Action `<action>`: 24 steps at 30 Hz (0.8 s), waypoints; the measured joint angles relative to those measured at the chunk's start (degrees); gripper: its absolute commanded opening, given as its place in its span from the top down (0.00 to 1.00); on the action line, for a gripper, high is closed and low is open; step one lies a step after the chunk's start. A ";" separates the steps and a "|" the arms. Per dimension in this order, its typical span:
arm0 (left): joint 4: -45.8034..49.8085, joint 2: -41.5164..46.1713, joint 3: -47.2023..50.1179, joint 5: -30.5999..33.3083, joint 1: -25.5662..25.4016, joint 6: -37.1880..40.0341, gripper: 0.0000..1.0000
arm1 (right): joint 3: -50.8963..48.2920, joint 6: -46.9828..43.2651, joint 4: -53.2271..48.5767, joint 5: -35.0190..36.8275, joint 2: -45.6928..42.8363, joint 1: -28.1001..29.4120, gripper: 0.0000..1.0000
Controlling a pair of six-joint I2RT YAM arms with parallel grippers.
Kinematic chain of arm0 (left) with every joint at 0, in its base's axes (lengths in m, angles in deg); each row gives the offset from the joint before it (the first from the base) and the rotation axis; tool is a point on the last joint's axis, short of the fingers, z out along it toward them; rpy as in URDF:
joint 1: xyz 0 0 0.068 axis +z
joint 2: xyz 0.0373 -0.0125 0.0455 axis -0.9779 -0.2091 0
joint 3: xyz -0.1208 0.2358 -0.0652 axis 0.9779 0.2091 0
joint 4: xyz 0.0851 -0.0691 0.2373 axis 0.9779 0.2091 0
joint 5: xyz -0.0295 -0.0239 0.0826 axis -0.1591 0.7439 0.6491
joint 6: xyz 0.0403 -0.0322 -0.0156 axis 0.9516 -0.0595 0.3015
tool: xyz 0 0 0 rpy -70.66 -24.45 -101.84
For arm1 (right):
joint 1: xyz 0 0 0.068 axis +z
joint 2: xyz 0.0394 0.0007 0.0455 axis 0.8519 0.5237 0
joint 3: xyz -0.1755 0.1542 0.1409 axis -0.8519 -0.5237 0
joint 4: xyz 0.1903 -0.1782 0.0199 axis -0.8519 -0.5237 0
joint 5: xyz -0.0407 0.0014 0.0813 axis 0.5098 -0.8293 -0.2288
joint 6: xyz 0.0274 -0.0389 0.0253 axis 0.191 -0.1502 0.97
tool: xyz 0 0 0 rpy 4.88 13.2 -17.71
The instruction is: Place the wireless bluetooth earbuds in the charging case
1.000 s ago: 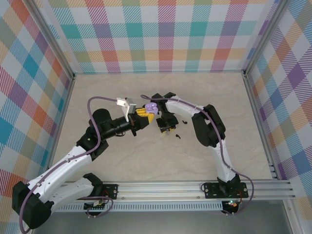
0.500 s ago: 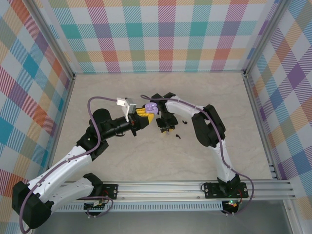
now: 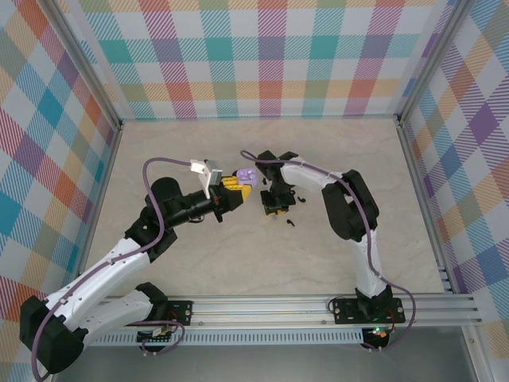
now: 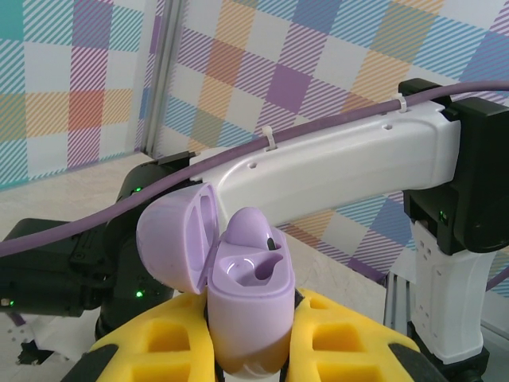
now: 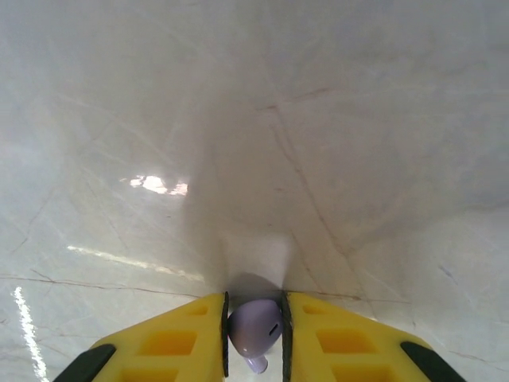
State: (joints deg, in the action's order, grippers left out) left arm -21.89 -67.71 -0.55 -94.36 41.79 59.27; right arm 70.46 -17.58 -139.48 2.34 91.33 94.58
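Midway across the table (image 3: 199, 143), right end effector (image 5: 254, 306) pinches a lilac earbud (image 5: 253, 328); left end effector (image 4: 250, 350) clamps the open case (image 4: 246, 306), another earbud (image 4: 253, 231) seated. Next: lift, align over empty socket (image 4: 258, 272).

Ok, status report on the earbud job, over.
Left gripper shut on open lilac case, one lilac earbud seated. Right gripper shut on second lilac earbud, above table. Black earbuds loose on table; path to case looks clear.
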 measured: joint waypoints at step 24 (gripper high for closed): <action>5.22 -7.69 -0.35 8.39 0.00 -1.79 0.86 | -17.18 5.66 18.18 -19.67 -15.43 -12.20 0.78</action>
State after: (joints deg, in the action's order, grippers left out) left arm -16.66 -75.40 -0.90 -85.96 41.79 57.47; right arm 53.28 -11.92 -121.29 -17.33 75.90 82.39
